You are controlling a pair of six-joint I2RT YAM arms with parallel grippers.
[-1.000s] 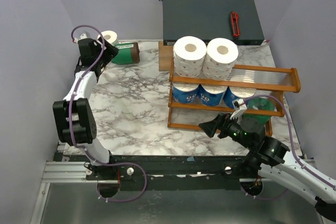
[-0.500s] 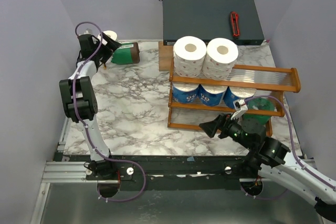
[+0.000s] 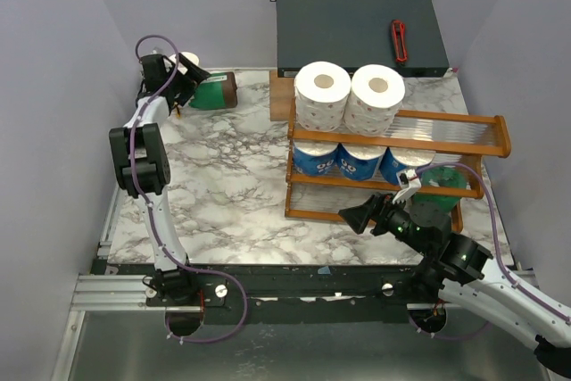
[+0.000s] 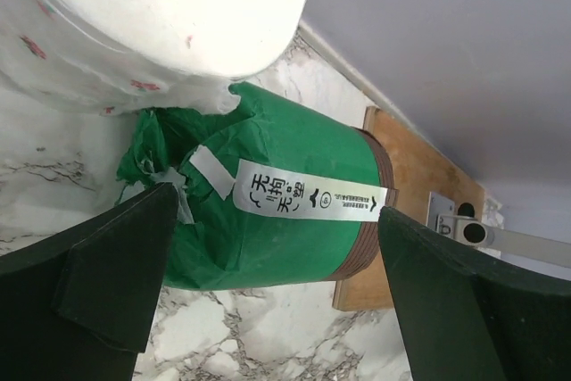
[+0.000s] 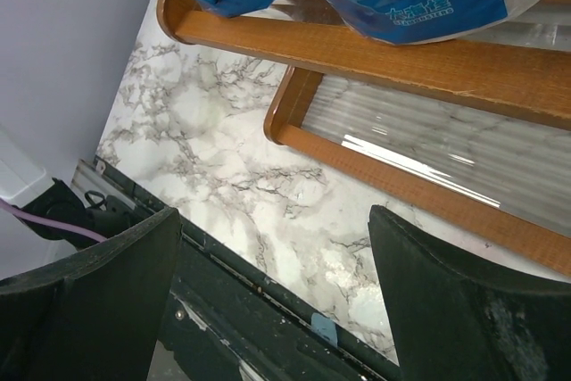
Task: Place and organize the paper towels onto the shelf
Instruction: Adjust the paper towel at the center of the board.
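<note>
**Surface:** white, grey-veined marble table (image 3: 232, 185), with pale lilac walls (image 3: 53, 60) on three sides.

**Green-wrapped roll** (image 4: 277, 211): lies on its side on the marble, just ahead of the left gripper (image 3: 181, 88). Its long axis runs crosswise from one finger (image 4: 98, 283) to the other. The crumpled end is nearer that finger and the brown end nearer its mate. The fingers are spread wide and clamp nothing.

**Clear-wrapped white roll** (image 4: 152, 15): upright, just beyond the crumpled end.

**Right gripper** (image 3: 359, 216): fingers wide and empty, with the shelf (image 5: 375, 51) just ahead of them.
</note>
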